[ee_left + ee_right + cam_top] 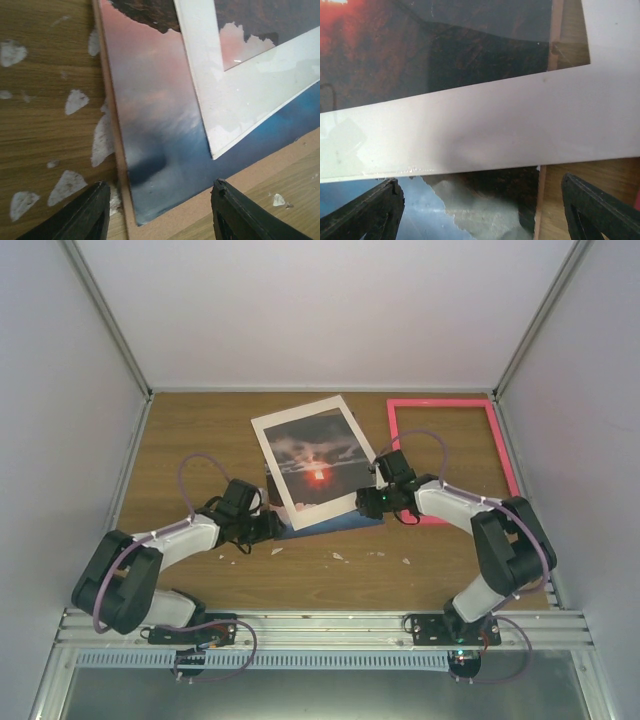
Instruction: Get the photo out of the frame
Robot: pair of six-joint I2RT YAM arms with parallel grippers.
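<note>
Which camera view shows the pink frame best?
The top view: the frame lies empty, right of the photo. The left wrist view shows none of it; the right wrist view, at most a pink sliver.

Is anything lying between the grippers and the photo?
Yes. The mat lies askew on the photo; its near and left edges poke out. The left gripper, open, is at the near edge; the right gripper, open, over the mat's border.

frame (441, 401) corner hidden (behind right arm (455, 505))
</note>
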